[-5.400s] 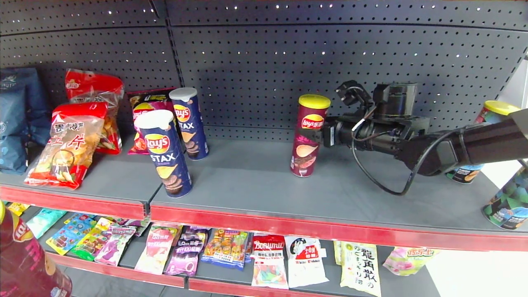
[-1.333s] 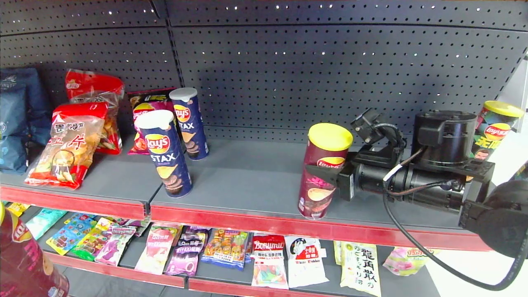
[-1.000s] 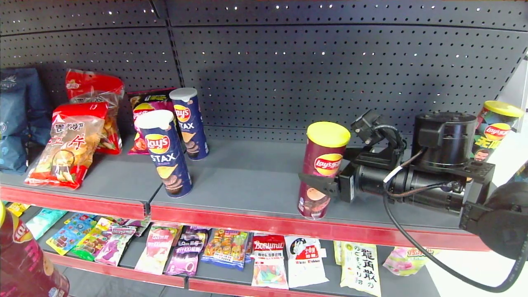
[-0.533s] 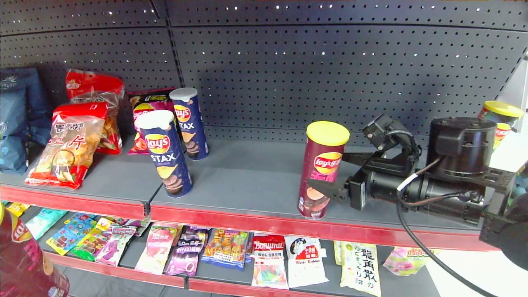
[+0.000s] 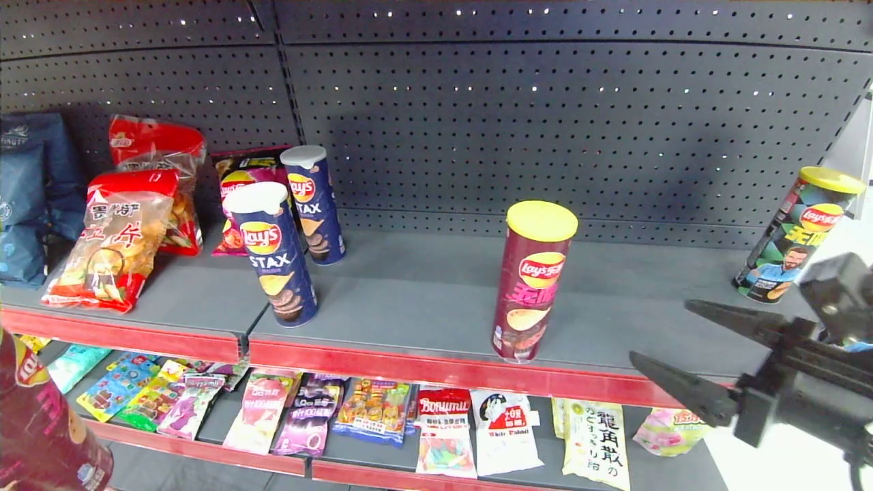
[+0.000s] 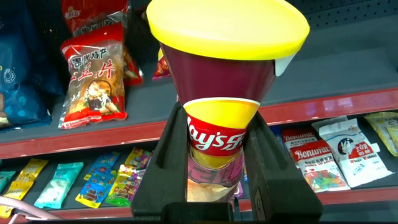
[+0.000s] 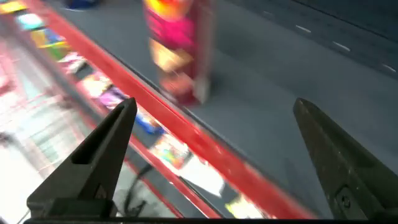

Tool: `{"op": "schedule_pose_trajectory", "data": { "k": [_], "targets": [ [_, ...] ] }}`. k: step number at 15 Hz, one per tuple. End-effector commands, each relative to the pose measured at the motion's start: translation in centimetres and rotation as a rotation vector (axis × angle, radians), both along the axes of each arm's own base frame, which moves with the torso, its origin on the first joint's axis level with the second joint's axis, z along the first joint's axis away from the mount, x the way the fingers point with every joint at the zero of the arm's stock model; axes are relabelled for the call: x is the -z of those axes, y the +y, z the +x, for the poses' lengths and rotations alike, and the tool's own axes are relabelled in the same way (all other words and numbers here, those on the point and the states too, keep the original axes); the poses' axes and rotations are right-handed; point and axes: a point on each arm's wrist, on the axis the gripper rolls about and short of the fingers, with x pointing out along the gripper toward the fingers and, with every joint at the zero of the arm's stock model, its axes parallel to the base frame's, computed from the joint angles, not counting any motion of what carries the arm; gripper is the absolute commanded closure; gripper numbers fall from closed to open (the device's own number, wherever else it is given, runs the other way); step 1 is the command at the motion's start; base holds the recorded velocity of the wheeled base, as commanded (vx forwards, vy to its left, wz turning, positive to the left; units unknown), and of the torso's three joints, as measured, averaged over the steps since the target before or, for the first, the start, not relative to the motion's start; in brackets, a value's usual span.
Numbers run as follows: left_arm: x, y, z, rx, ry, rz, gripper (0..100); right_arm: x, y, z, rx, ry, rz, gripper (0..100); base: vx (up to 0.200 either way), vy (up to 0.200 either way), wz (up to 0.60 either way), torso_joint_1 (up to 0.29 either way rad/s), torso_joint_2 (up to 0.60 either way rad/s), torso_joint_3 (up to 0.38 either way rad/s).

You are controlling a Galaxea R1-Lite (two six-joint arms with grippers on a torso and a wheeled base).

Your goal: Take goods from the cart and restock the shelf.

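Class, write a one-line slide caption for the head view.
Open right tool clear of an upright maroon chip can at the shelf front; a second maroon can at lower left.

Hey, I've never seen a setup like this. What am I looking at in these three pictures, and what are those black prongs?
This is a two-armed robot restocking a store shelf. The wide picture comes from a camera on its head; the other two come from cameras on its wrists. The black prongs are the fingers of the right gripper, open and holding nothing, out in front of the shelf's edge. A maroon can with a yellow lid stands upright near that edge. To its left stand two blue cans and red snack bags; at the far right, a dark can. The left gripper is shut on a second maroon can.
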Motion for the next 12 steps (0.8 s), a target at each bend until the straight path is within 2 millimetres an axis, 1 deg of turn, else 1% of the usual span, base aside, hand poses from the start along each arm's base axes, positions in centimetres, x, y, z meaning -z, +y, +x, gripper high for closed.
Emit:
{"op": "schedule_pose_trajectory", "data": {
  "k": [1,3,4,5,6,8,10,12],
  "targets": [
    [0.2,0.1,0.6,-0.001,0.035,-0.010,100,2.5,-5.3,-6.9,0.329,-0.073,0.011,0,0.000,0.000,0.00,0.000,0.00,0.000],
    [0.8,0.2,1.1,-0.003,0.063,-0.045,100,3.4,-6.3,-9.0,0.476,-0.013,-0.009,0,0.000,0.000,0.00,0.000,0.00,0.000],
    [0.9,0.2,1.1,-0.003,0.062,-0.044,100,3.7,-6.4,-9.7,0.508,0.009,-0.015,0,0.000,0.000,0.00,0.000,0.00,0.000],
    [1.2,0.2,1.2,-0.006,0.054,-0.045,100,4.5,-6.5,-10.9,0.534,0.016,-0.016,0,0.000,0.000,0.00,0.000,0.00,0.000],
    [1.7,0.3,1.4,-0.009,0.051,-0.044,100,6.1,-6.4,-12.8,0.529,-0.022,-0.015,0,0.000,0.000,0.00,0.000,0.00,0.000],
    [2.0,0.3,1.5,-0.010,0.039,-0.040,100,7.9,-6.3,-14.8,0.474,-0.097,0.004,0,0.000,0.000,0.00,0.000,0.00,0.000],
    [1.6,0.4,2.0,-0.014,0.019,-0.039,100,8.3,-6.4,-15.7,0.447,-0.176,0.029,0,0.000,0.000,0.00,0.000,0.00,0.000],
    [1.3,0.5,2.4,-0.020,0.010,-0.037,100,8.4,-6.4,-16.1,0.477,-0.214,0.052,0,0.000,0.000,0.00,0.000,0.00,0.000]
  ]
}}
